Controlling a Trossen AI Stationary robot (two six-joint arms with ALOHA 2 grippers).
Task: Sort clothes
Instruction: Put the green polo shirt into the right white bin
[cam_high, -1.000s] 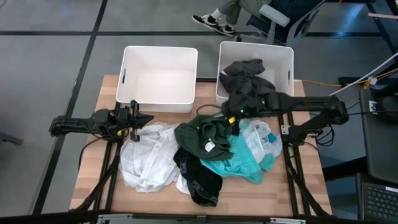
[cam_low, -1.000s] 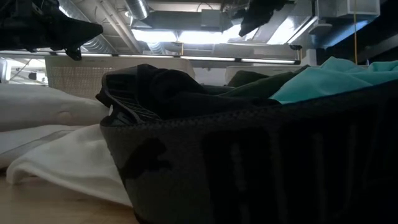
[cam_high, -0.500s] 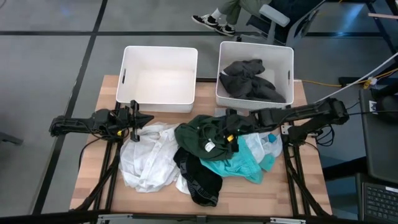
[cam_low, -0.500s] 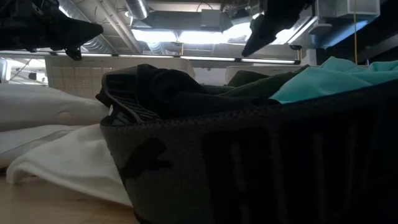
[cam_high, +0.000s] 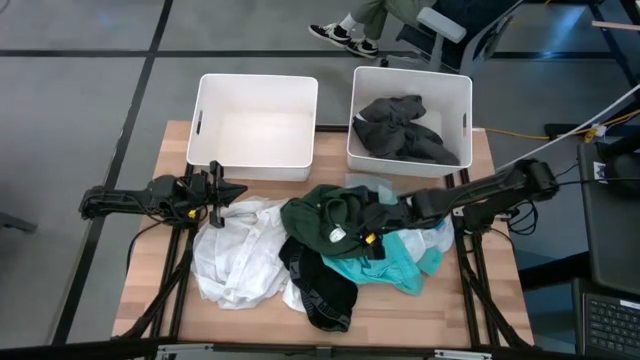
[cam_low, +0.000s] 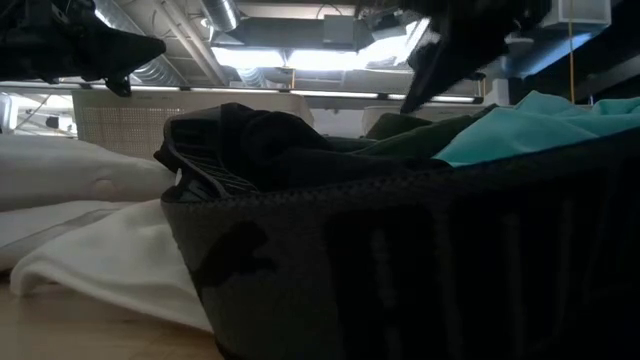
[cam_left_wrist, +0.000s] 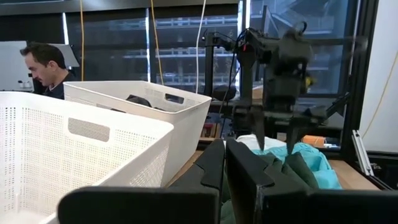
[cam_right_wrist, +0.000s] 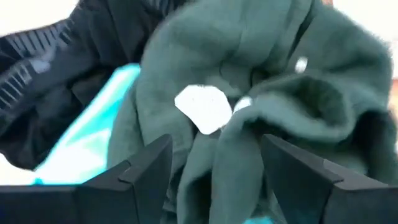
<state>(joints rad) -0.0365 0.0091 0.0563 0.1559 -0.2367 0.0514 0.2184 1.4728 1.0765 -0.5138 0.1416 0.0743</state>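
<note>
Bright overhead, backlit low view, motion-blurred wrist

Your two dark, slim, jointed arms end in the left two-finger gripper (cam_high: 238, 190) and the right two-finger gripper (cam_high: 372, 241), all matte black (with small yellow-green markings by the right wrist); the right fingers (cam_right_wrist: 140, 175) are flat, angular plates.

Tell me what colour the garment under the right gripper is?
Dark green garment, clearest in the right wrist view, beneath the open right gripper.

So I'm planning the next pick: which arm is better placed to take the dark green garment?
Right: the right gripper hangs open directly over the dark green garment, while the left gripper waits shut beside the pile.
</note>
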